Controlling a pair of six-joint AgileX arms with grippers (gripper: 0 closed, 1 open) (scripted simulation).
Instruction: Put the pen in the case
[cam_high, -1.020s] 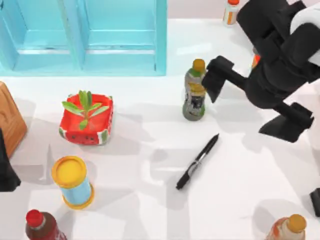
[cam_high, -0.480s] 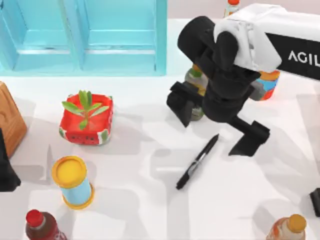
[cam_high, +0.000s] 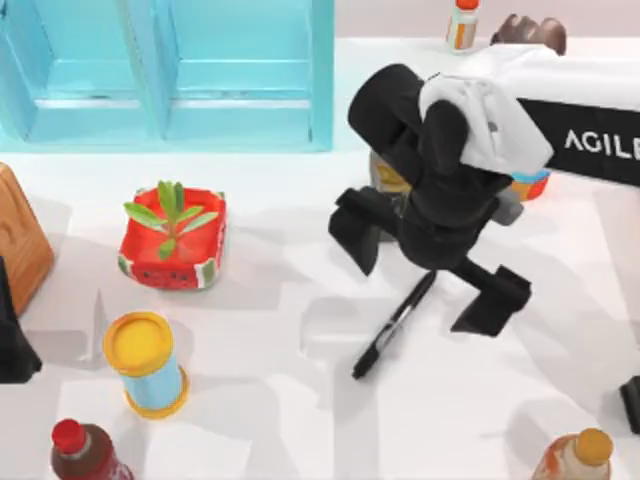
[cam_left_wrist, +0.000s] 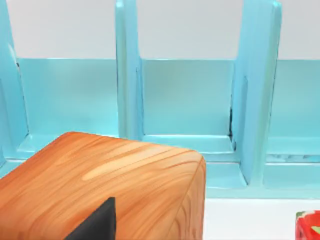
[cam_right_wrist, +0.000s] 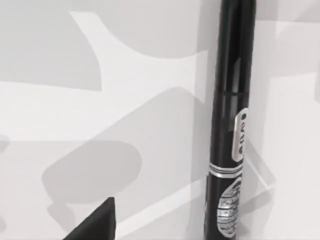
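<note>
One pen (cam_high: 392, 328) lies flat on the white table (cam_high: 280, 400), its long axis slanting from near the right gripper (cam_high: 430, 275) down toward the yellow-lidded can (cam_high: 145, 362). That gripper's fingers (cam_high: 492, 300) are spread wide, straddling the pen's upper end.

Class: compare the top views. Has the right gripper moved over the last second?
Yes. The right gripper has swung toward the table's left, from beside the bottle to above the pen, which lies unmoved.
</note>
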